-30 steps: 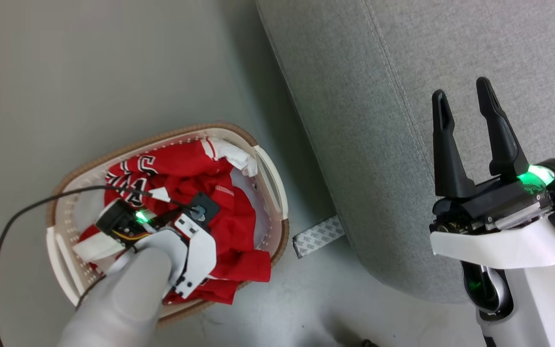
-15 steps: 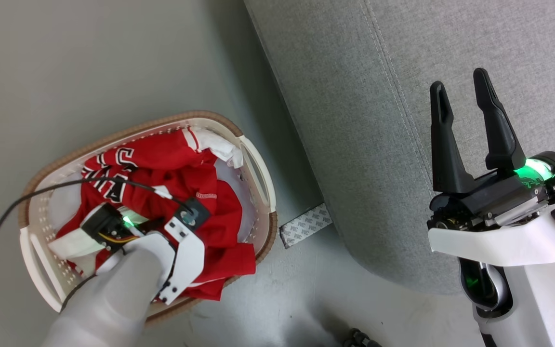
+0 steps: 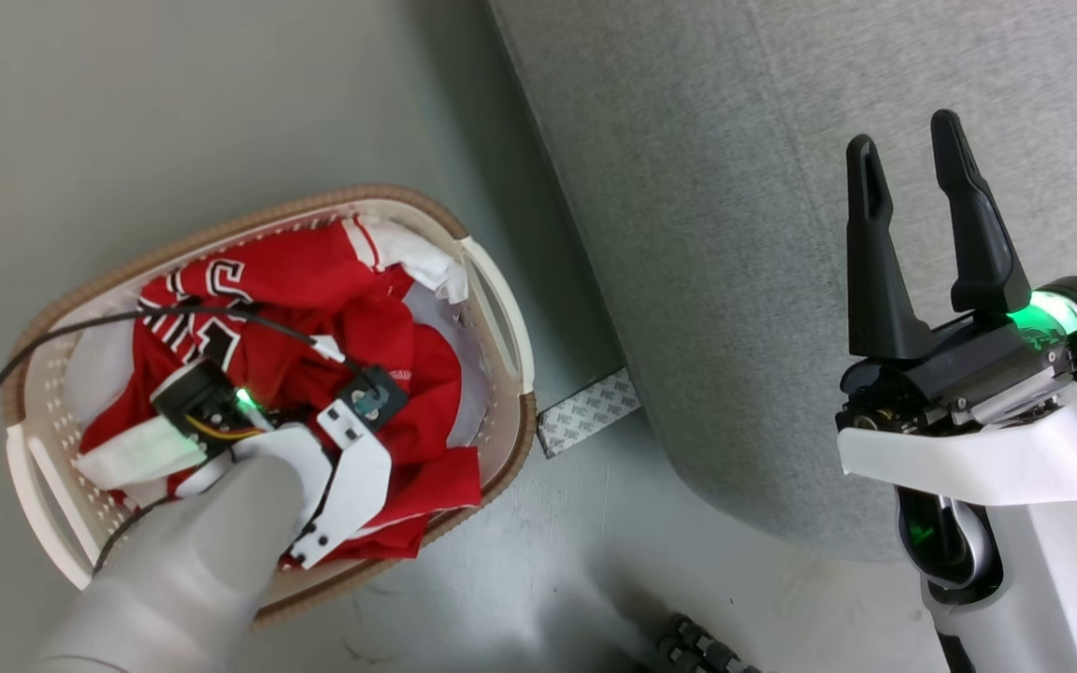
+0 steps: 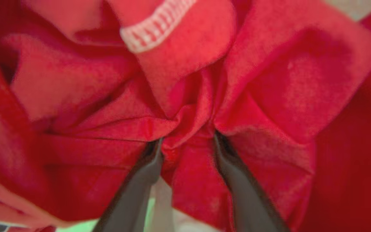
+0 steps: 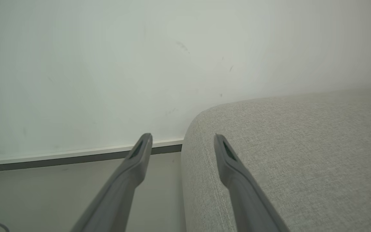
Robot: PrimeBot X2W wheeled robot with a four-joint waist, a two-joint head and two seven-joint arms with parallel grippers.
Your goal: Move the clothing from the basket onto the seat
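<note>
Clothing point(image 3: 314, 280), red with white trim, lies heaped in the basket point(image 3: 249, 217) on the floor, just beside the seat point(image 3: 735, 234). Our left gripper point(image 4: 188, 140) is sunk into it, fingers partly apart with a fold bunched between them; whether they grip it we cannot tell. Our right gripper point(image 3: 903, 133) hangs wide open and empty over the seat. We judge the cloth light, soft and limp, best taken by a thick gathered fold.

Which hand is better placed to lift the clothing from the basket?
Left. The left hand is down in the basket, fingers pressed into the red clothing; the right hand hangs open at the seat.
</note>
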